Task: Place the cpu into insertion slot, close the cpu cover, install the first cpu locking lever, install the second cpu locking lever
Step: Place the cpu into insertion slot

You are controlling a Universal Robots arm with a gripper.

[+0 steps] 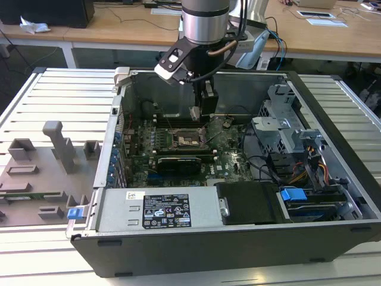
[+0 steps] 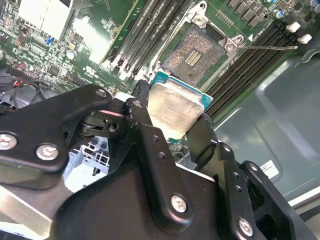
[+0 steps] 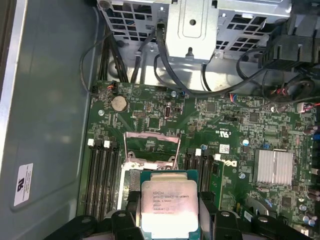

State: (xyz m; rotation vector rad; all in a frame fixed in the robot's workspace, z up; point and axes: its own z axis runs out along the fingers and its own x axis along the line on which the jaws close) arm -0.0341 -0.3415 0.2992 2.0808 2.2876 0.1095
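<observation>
The cpu is held with its silver top turned toward both wrist cameras and its green underside toward the motherboard, lying roughly flat to the board. It is nearly square, so no long axis stands out. The gripper is closed on it, one black finger on each of two opposite edges, jaws parted just by the chip's width.

In the exterior view the arm comes straight down from 12 o'clock, wrist upright and gripper pointing down into the open case. There the chip hangs clear of the board, at about 12 o'clock from the slot and near it, not seated.

In the second wrist view the slot's brownish contact field lies bare just beyond the chip. The cover stands raised off the slot, green board showing through its window. A thin lever sticks out unlatched across the memory slots.

In the exterior view the power supply sits at 6 o'clock from the slot, and the drive cage at 3 o'clock.
</observation>
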